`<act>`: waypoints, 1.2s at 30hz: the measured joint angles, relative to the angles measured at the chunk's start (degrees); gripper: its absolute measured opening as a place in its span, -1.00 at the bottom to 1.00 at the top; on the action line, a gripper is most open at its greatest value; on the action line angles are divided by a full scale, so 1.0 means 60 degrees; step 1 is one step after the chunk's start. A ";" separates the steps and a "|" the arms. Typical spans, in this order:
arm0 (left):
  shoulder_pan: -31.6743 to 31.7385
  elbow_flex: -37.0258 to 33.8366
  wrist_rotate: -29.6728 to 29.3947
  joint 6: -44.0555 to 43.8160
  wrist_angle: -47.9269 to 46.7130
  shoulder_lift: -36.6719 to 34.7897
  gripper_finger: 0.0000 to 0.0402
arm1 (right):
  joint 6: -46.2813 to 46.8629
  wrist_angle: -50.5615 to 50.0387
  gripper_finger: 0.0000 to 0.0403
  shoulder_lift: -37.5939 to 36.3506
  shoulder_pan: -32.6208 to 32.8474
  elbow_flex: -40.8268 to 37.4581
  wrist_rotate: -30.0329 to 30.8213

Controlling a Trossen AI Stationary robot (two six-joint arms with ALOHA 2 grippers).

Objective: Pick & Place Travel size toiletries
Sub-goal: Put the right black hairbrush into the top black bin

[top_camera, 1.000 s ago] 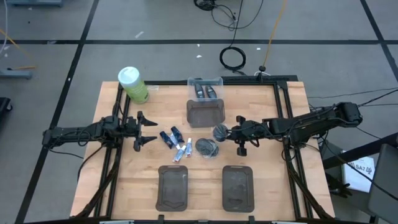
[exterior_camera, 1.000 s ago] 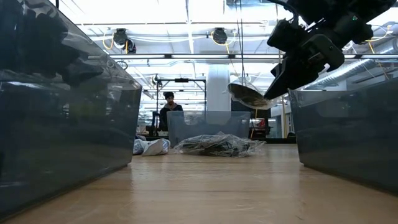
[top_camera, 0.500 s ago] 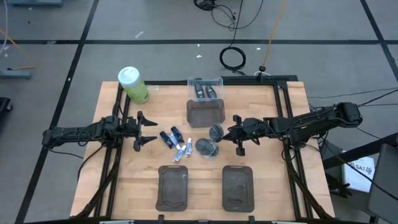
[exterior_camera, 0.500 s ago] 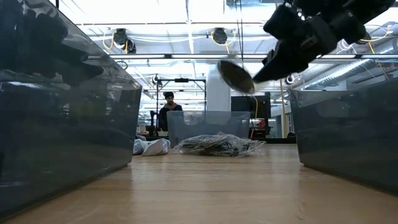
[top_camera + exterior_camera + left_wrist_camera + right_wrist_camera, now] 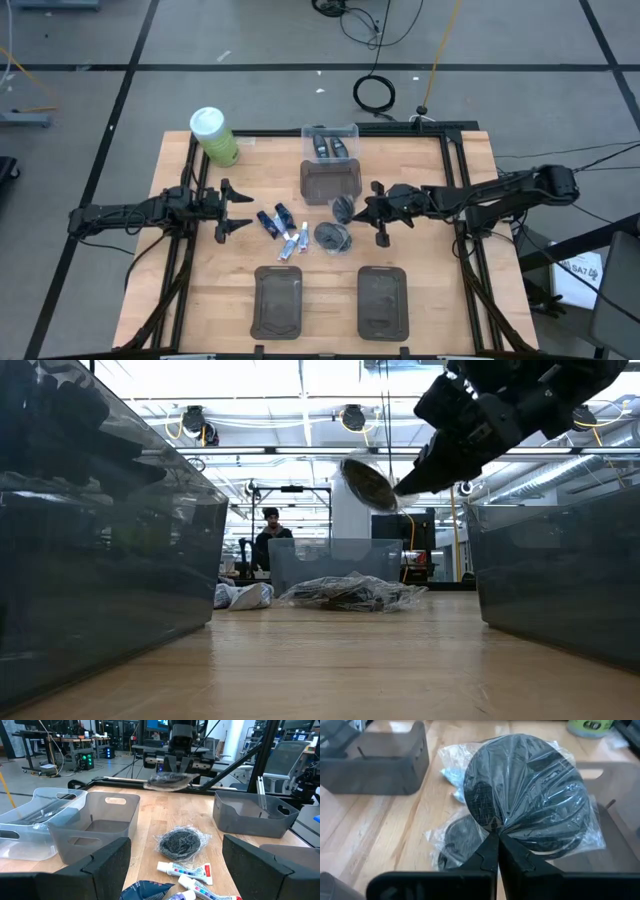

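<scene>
A round flat dark pot in clear wrap (image 5: 343, 208) (image 5: 527, 795) hangs in the air by the far grey tray (image 5: 331, 182), with my right gripper (image 5: 355, 211) (image 5: 402, 487) shut on it. A second wrapped pot (image 5: 332, 237) (image 5: 181, 842) lies on the table below it. Left of that lie dark blue mini tubes (image 5: 271, 220) and white-and-pale-blue mini tubes (image 5: 295, 243) (image 5: 184, 869). My left gripper (image 5: 247, 210) (image 5: 177, 865) stands open and level at the table's left, with nothing between its fingers. My right gripper pinches the pot at its rim (image 5: 495, 831), wrap and all, between its two shut fingertips (image 5: 489, 851). The fingers come from the table's right, slanting a little downward. The pot (image 5: 368, 482) is lifted clear of the table and tilted, its free edge raised.
Two more grey trays stand at the near edge, one left (image 5: 278, 300) and one right (image 5: 383, 300). A clear bin with small dark bottles (image 5: 330, 143) sits at the far edge, a big green bottle (image 5: 213, 135) at the far left. A person stands far behind the table (image 5: 271, 535).
My right gripper has gone a little up and toward the table's left, and has tipped, staying shut on the pot. The pot has risen with it and now stands more steeply tilted than a second ago.
</scene>
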 joint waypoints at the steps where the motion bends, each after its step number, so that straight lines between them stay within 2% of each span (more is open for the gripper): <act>1: -0.0004 0.0002 -0.0001 0.0000 -0.0004 0.0000 0.52 | 0.0000 0.0005 -1.00 0.0044 0.0000 0.0000 0.0000; 10: -0.0002 0.0002 0.0001 0.0000 -0.0005 0.0004 0.52 | -0.0275 0.1313 -1.00 0.0296 -0.0123 0.0004 0.0004; 16: 0.0000 0.0002 0.0001 0.0000 0.0000 0.0001 0.52 | -0.0432 0.1751 -1.00 0.0296 -0.0626 0.0004 0.0003; 23: -0.0003 -0.0001 0.0001 0.0000 0.0000 0.0000 0.52 | -0.0430 0.1732 -1.00 0.0296 -0.1582 0.0004 -0.0039; 27: 0.0000 0.0001 0.0001 0.0000 -0.0002 0.0002 0.52 | -0.0256 0.1708 -1.00 0.0296 -0.2006 0.0090 -0.0738; 36: 0.0000 0.0002 0.0001 0.0000 -0.0004 0.0002 0.52 | -0.0265 0.0331 -1.00 0.0869 -0.2316 0.1733 -0.0780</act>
